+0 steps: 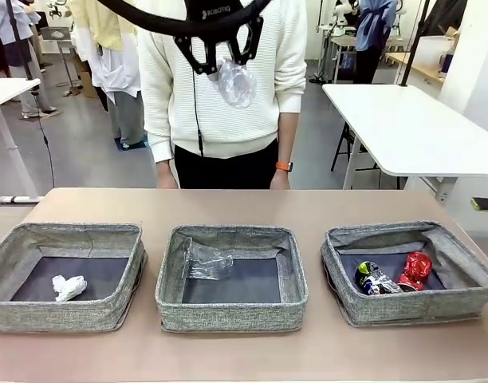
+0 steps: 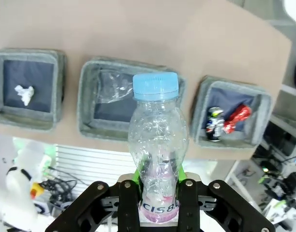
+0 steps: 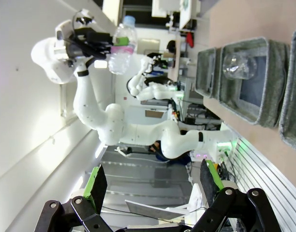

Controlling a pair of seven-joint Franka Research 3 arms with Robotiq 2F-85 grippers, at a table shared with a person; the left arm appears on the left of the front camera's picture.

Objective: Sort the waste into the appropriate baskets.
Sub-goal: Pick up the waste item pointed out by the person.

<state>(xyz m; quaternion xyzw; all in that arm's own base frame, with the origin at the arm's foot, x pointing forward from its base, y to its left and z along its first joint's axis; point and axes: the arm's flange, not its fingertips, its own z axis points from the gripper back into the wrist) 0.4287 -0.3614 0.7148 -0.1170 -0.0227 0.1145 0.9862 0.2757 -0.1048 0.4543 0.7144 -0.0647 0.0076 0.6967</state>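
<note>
Task nearly done, I judged. White paper wad [image 1: 68, 286] lay in L grey woven fabric basket [image 1: 37, 239], crumpled clear plastic [image 1: 206, 261] in mid basket [image 1: 230, 307], dark printed can [image 1: 375, 278] w/ crushed red can [image 1: 417, 270] in R basket [image 1: 411, 307]. L gripper [image 2: 159, 195] clamped clear bottle w/ pink label, blue cap [image 2: 157, 145] high over mid basket; drop left. L wrist view showed label end in pads; front view didn't. R gripper [image 3: 153, 186] stood wide, empty.
</note>
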